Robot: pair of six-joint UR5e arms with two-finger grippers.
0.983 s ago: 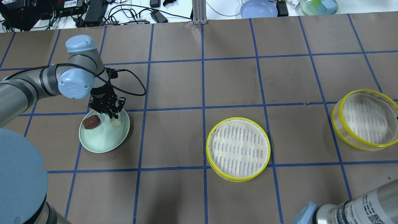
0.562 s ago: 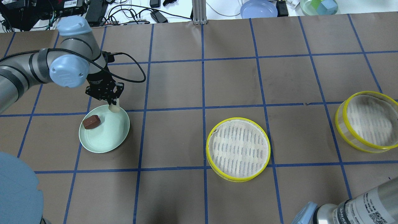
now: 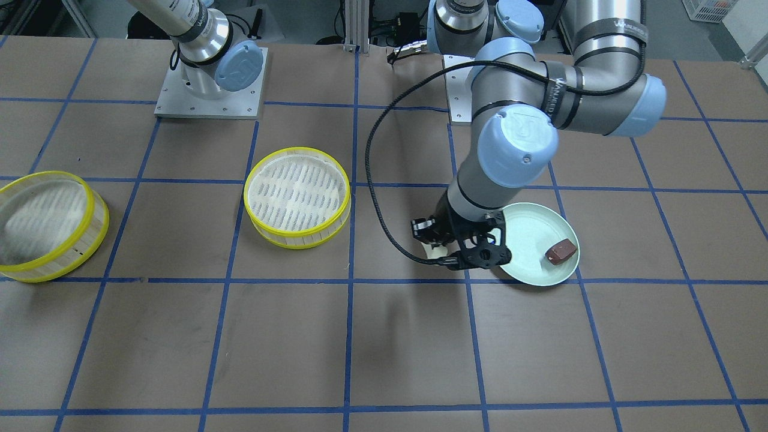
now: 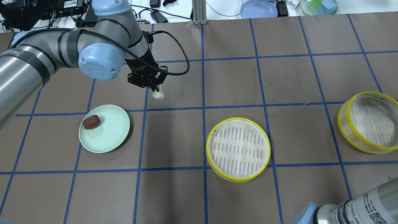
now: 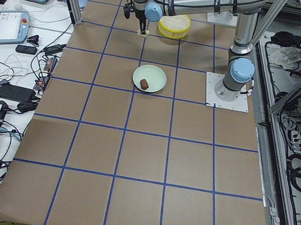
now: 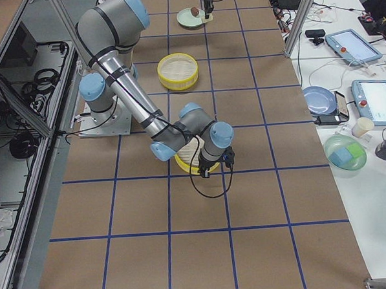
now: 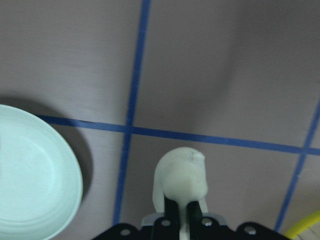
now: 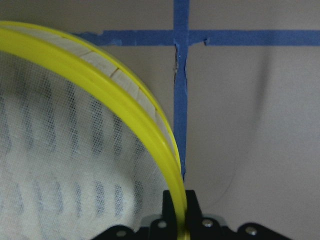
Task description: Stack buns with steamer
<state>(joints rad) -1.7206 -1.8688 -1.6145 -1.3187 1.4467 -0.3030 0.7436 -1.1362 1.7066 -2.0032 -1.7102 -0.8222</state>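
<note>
My left gripper point(image 4: 155, 89) is shut on the pale cream bun point(image 4: 158, 95) and holds it in the air over the bare table, to the right of and beyond the pale green plate point(image 4: 108, 137). The bun shows at the bottom of the left wrist view point(image 7: 182, 177). The dark reddish-brown bun point(image 4: 91, 122) lies on the plate's left side. One steamer tray point(image 4: 238, 149) stands empty at the table's middle. My right gripper point(image 8: 177, 215) is shut on the yellow rim point(image 8: 125, 105) of the second tray point(image 4: 367, 121) at the far right, which looks tilted.
A blue plate point(image 4: 258, 8), a clear bowl with coloured blocks point(image 4: 319, 6) and cables lie beyond the table's far edge. My right arm's body point(image 4: 357, 208) shows at the near right corner. Blue tape lines grid the brown table.
My left gripper has lifted the cream bun off the green plate and carried it right and away from me. The right tray has shifted slightly to the right.
</note>
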